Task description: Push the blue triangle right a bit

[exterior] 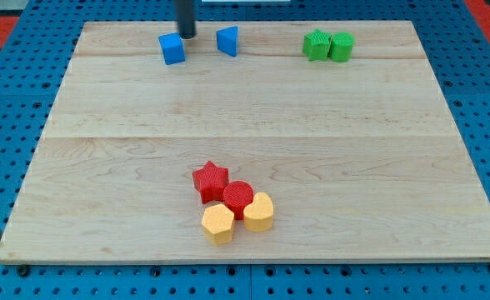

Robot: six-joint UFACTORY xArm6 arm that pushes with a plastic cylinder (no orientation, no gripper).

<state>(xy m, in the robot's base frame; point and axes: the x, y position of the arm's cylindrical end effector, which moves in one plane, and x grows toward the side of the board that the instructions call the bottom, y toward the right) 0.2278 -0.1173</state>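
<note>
Blue triangular plastic block (227, 40) sits at the far edge of the pale wooden desk (253, 125), at about three o'clock from my tip (186, 36), which stands between it and the blue cube-like block (172, 49) just at eight o'clock. No fingers exist on this rod, so nothing is held, and a rightward push looks lined up. No brand, label or writing shows.

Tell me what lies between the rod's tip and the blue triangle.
Nothing: in the camera view, only bare wood separates my tip from the blue triangle to its right. The blue cube sits on the tip's other side.
</note>
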